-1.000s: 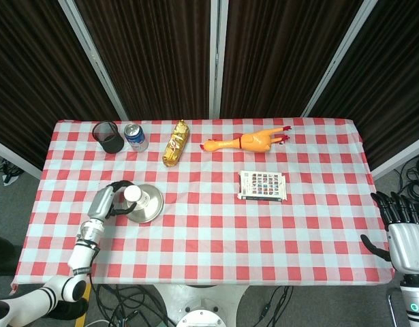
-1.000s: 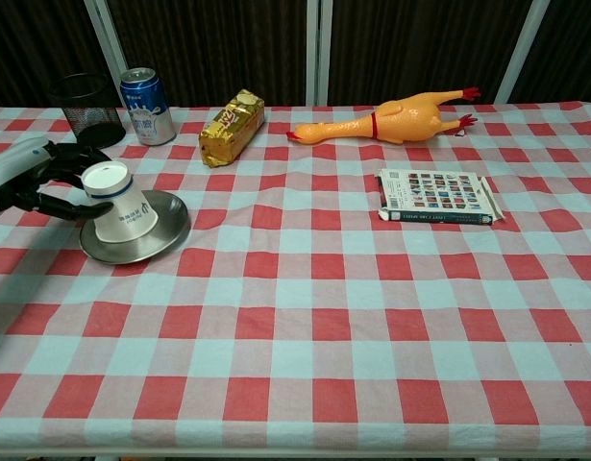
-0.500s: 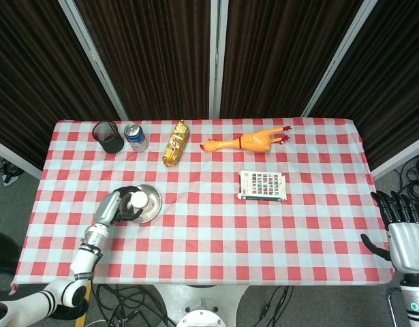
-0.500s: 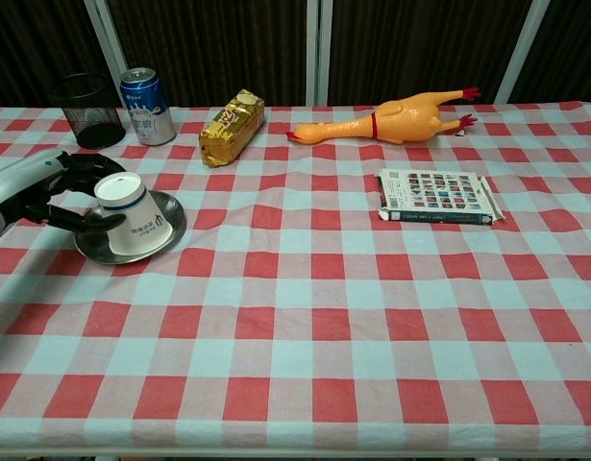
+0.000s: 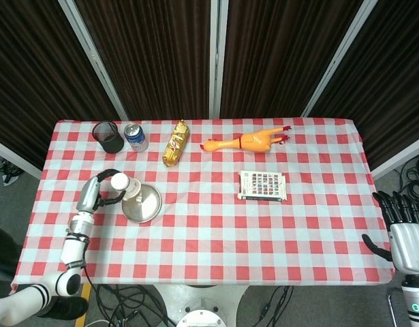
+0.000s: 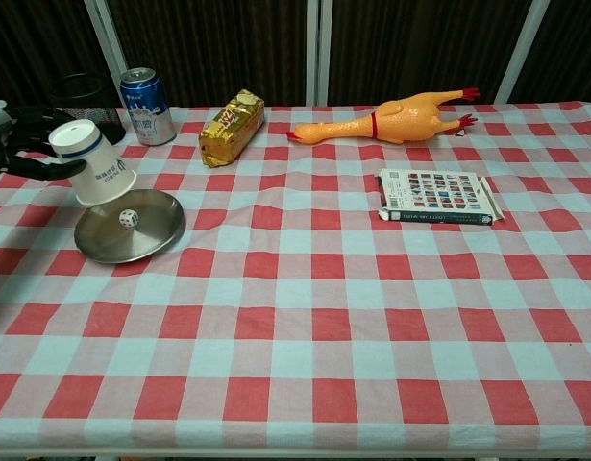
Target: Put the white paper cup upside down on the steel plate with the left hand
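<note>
The white paper cup point(image 6: 93, 163) is upside down and tilted, raised off the table just above the far left rim of the steel plate point(image 6: 151, 235). My left hand point(image 6: 12, 134) grips it from the left side at the frame's edge. In the head view the left hand point(image 5: 93, 194) wraps the cup point(image 5: 124, 184) next to the plate point(image 5: 146, 208). A small white die point(image 6: 128, 218) lies on the plate. My right hand point(image 5: 403, 231) hangs off the table's right front corner, fingers spread, holding nothing.
Along the far edge stand a black mesh pot point(image 6: 86, 109), a blue can point(image 6: 147, 106), a gold snack packet point(image 6: 232, 127) and a rubber chicken point(image 6: 391, 117). A patterned box point(image 6: 437, 197) lies right of centre on the checked cloth.
My left hand has lifted the cup off the plate, up and to the left. A small die that was under the cup now shows on the plate.
</note>
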Controlling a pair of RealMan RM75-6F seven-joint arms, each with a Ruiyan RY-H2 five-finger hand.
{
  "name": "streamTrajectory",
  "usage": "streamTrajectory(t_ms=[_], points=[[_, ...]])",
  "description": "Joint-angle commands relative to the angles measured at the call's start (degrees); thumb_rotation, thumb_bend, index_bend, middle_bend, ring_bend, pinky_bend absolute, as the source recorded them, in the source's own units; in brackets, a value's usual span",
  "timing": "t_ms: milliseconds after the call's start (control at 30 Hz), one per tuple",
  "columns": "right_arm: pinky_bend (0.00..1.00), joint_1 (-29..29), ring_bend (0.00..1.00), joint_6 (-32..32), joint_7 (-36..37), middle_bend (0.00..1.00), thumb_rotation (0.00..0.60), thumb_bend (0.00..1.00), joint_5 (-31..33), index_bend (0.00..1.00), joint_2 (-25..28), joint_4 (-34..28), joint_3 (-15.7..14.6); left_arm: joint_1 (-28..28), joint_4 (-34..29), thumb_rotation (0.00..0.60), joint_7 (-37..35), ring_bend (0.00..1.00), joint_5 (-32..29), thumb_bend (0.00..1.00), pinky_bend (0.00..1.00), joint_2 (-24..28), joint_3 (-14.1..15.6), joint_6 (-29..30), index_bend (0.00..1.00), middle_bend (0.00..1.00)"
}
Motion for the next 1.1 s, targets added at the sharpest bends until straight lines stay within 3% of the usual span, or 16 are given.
streamTrajectory(t_ms=[33,233,400,500,733,967,1100], points=[[0.0,0.1,0.0,-0.1,0.1,0.11,0.6,0.12,0.0,0.08,-0.1,0.0,0.0,-0.8,4.2,0.6,1.4,0.24,-3.7,0.33,0.21,-0.4,-2.1,-2.9,0.45,0.36],[0.0,0.0,0.0,-0.2,0.2,0.11,0.6,0.12,0.1,0.08,-0.3,0.2,-0.1,-2.8,11.0,0.6,2.7,0.19,-6.8,0.33,0.17,-2.8,-2.6,-9.4,0.43,0.32],[0.0,-0.2,0.0,0.2,-0.2,0.11,0.6,0.12,0.0,0.08,-0.2,-0.2,-0.1,-2.7,12.7,0.6,4.2,0.07,-6.2,0.26,0.06,-4.1,-2.4,-7.8,0.24,0.15],[0.0,-0.4,0.0,0.6,-0.3,0.11,0.6,0.12,0.0,0.08,0.1,-0.4,-0.1,-1.5,10.0,0.6,4.7,0.03,-5.0,0.22,0.04,-2.5,-2.5,-4.0,0.18,0.06],[0.0,-1.1,0.0,0.8,0.9,0.11,0.6,0.12,1.2,0.08,0.1,0.2,-0.1,4.6,-2.4,0.6,10.5,0.03,-1.0,0.19,0.04,8.1,0.5,4.8,0.17,0.06],[0.0,-0.5,0.0,-1.1,2.9,0.1,0.6,0.13,2.3,0.08,-0.7,1.6,0.0,11.6,-9.0,0.6,28.2,0.03,-0.2,0.19,0.04,16.7,5.3,13.0,0.17,0.07],[0.0,0.0,0.0,-1.4,3.0,0.1,0.6,0.13,1.4,0.08,-1.1,1.8,0.0,15.3,-13.2,0.6,34.5,0.03,1.1,0.19,0.02,20.1,8.2,17.3,0.17,0.07]])
